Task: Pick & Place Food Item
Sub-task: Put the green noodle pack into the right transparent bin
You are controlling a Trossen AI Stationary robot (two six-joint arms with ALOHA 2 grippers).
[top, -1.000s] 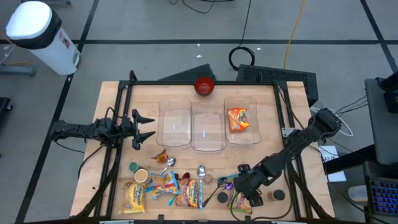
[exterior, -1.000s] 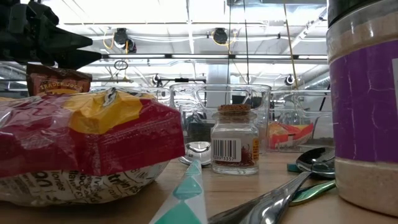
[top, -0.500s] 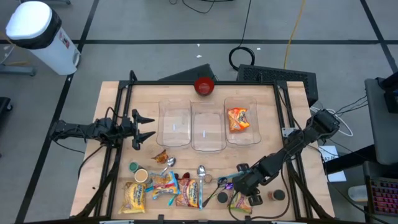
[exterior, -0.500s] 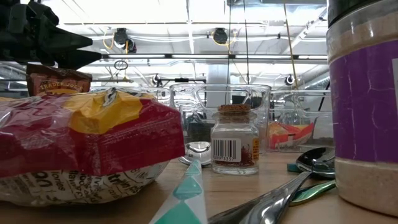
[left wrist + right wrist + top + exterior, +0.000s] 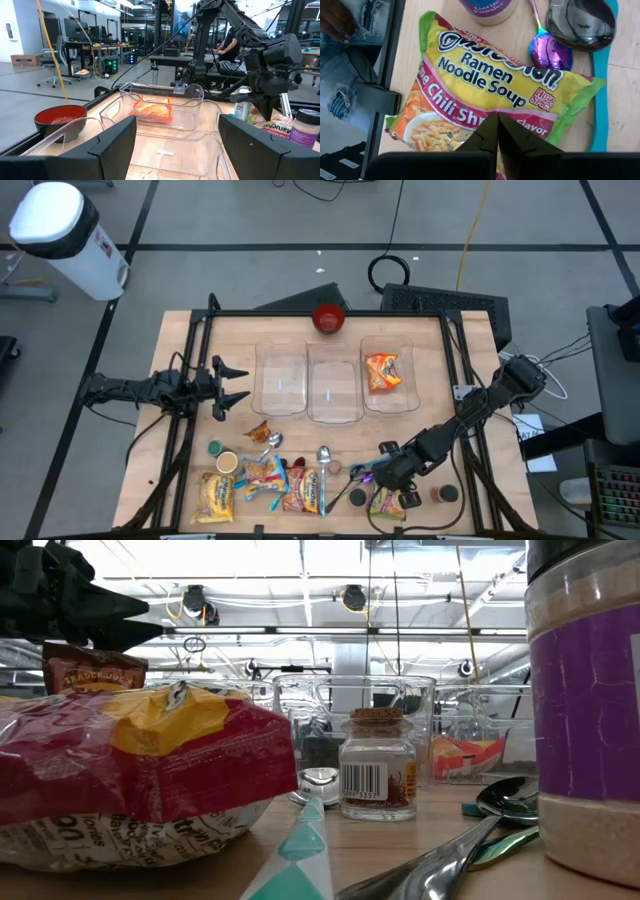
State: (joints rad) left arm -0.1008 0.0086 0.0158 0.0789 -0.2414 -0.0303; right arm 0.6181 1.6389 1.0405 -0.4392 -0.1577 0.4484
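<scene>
A yellow, red and green ramen noodle soup packet (image 5: 490,85) lies flat on the table near its front right edge (image 5: 381,507). My right gripper (image 5: 496,122) stands over it, shut on the wrapper (image 5: 400,498). My left gripper (image 5: 236,387) waits open above the table's left side, pointing toward three clear containers (image 5: 334,385); in its wrist view (image 5: 177,150) nothing is between the fingers. The rightmost container (image 5: 408,350) holds an orange food packet (image 5: 383,372). My right gripper comes from above, pointing down, and its two fingertips (image 5: 489,131) meet on the packet's printed top face near the middle (image 5: 496,111). The wrapper creases toward the tips, as if a fold of film is pinched. The packet lies flat on the table.
Beside the ramen packet lie a purple spoon (image 5: 550,50), a steel spoon (image 5: 580,22) and a purple-labelled jar (image 5: 487,7). More packets (image 5: 265,485), spoons and small jars (image 5: 440,494) crowd the front edge. A red bowl (image 5: 329,318) sits at the far edge. A person's jeans (image 5: 342,60) show beyond the table.
My right arm has shifted a little toward the table's left edge over the ramen packet. The packet lies where it was.
</scene>
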